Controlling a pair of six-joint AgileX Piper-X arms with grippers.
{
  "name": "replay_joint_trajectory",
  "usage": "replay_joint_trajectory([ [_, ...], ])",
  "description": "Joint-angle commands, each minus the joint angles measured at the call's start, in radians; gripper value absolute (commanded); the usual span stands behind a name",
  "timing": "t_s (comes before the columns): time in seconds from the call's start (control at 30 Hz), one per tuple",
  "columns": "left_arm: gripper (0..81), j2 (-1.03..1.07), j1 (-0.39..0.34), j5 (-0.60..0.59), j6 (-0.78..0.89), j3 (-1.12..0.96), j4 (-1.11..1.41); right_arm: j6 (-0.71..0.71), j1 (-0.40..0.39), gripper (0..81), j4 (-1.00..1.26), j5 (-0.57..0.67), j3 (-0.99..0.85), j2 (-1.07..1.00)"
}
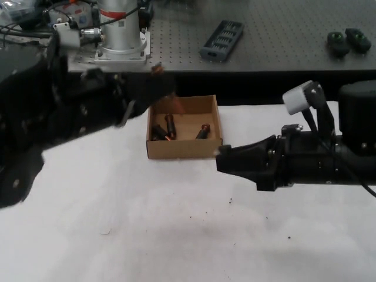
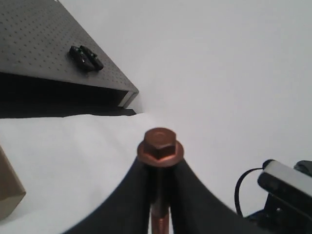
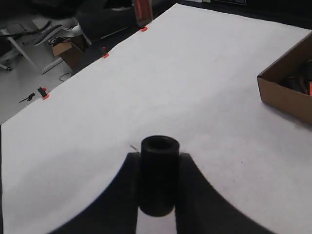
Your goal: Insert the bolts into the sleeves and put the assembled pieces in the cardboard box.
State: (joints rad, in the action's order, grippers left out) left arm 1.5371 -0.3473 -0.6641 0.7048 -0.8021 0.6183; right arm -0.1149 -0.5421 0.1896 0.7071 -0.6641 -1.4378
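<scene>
Left gripper (image 2: 158, 165) is clamped on a copper bolt (image 2: 160, 146), whose head stands past its fingertips. Right gripper (image 3: 158, 158) pinches a black sleeve (image 3: 158, 178). Bolt and sleeve are not yet mated. Just beside the right gripper's tip, the cardboard box (image 1: 183, 150) holds about 3 pieces (image 1: 170, 127). This pair is left to join and box.

No text, number, label or sign is legible. The visible walls of the brown cardboard box (image 1: 184, 150) and the dark perforated metal plate (image 1: 282, 35) carry no readable marking.
</scene>
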Motion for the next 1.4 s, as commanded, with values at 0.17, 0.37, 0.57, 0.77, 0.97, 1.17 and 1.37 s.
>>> replay_joint_trajectory([
  [0.17,0.6,0.1,-0.003,-0.082,-0.048,-0.08,0.003,0.048,0.006,4.3,0.013,0.025,-0.001,-0.073],
  [0.37,0.6,0.077,-0.023,-0.115,-0.215,-0.079,-0.139,0.065,0.004,4.4,0.011,0.02,-0.001,-0.073],
  [0.57,0.6,0.0,-0.061,-0.103,-0.415,-0.079,-0.338,0.067,0.004,4.4,0.002,0.022,-0.001,-0.07],
  [0.77,0.6,-0.092,-0.087,-0.035,-0.605,-0.079,-0.573,0.115,-0.029,4.4,-0.056,0.021,-0.001,-0.008],
  [0.97,0.6,-0.162,-0.087,0.032,-0.656,-0.036,-0.599,0.256,-0.101,4.4,-0.168,-0.072,-0.001,0.083],
  [1.17,0.6,-0.231,-0.087,0.134,-0.656,0.171,-0.36,0.323,-0.134,4.4,-0.179,-0.1,0.002,0.077],
  [1.37,0.6,-0.233,-0.087,0.172,-0.591,0.331,-0.09,0.364,-0.136,4.4,-0.049,-0.114,0.033,0.028],
])
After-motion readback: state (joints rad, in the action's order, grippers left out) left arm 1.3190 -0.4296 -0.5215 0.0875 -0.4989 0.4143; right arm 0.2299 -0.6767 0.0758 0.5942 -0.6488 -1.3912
